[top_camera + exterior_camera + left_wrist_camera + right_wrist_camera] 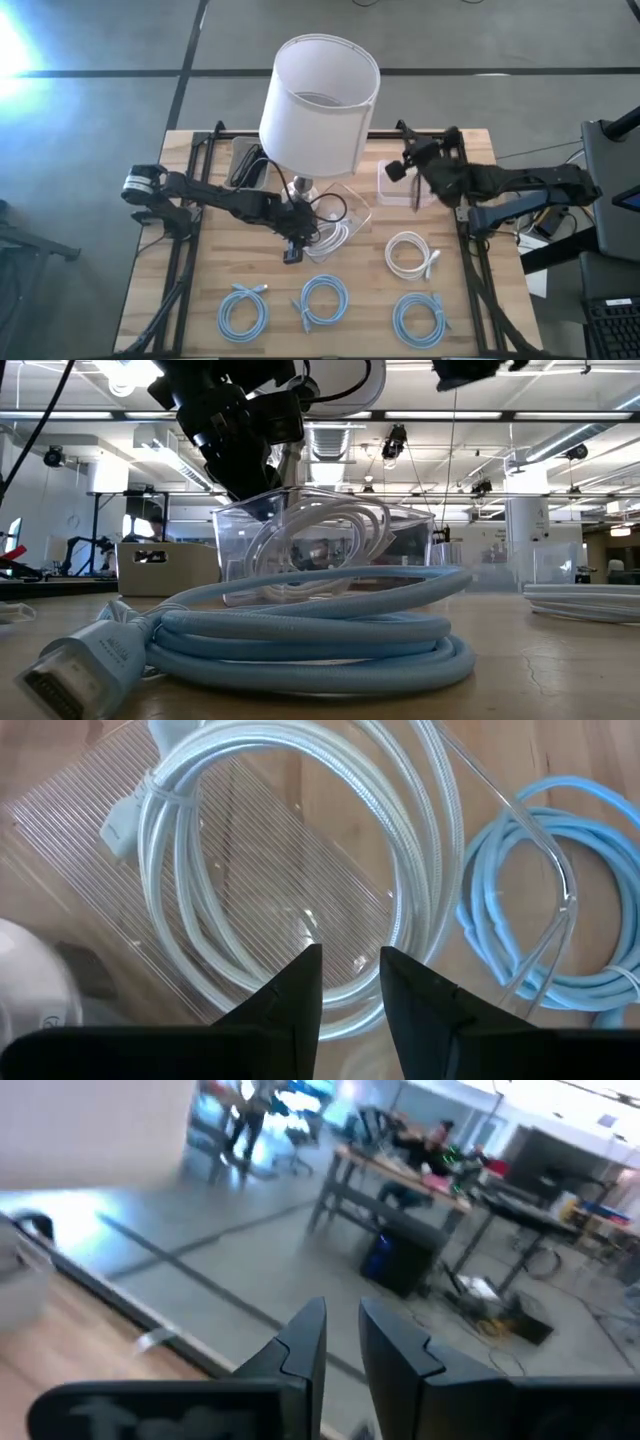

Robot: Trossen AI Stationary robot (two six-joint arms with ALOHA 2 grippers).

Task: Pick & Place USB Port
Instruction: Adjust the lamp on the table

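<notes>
While the left gripper [350, 985] hovers, fingers narrowly apart and empty, above the white cable [300, 870] coiled in the clear bin [352, 212] at table centre, the right gripper [340, 1345], nearly closed and empty, moves at two o'clock.

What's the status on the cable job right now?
Left gripper open, empty, over white cable lying in clear bin. Right gripper raised at far edge, empty. Lamp crowds the bin.

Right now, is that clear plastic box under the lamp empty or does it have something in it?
Not empty. A coiled white cable lies inside the clear box, seen through its walls in the low view and from above by the left gripper.
</notes>
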